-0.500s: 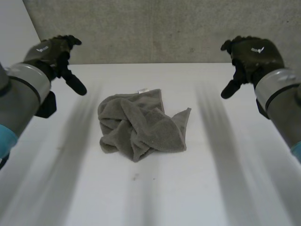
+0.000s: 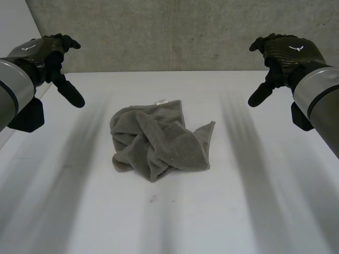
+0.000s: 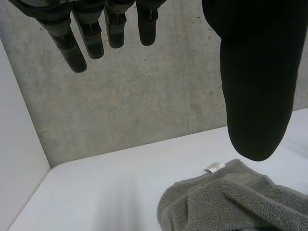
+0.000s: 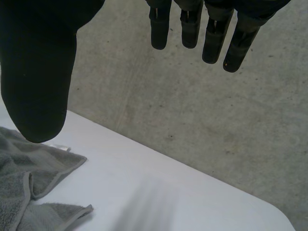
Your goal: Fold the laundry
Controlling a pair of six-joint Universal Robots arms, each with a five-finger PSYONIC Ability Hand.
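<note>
Head view: grey towel [image 2: 159, 142] crumpled mid-table [image 2: 254, 211]; both hands raised apart

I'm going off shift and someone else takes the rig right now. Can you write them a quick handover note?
Left hand: open, raised off to the towel's left, holding nothing.
Right hand: open, raised off to the towel's right, holding nothing.
Grey towel: crumpled in a heap mid-table, white tag at its far edge; neither hand touches it.
Done: no fold made yet.
Left: spread the towel flat, then fold it.
</note>
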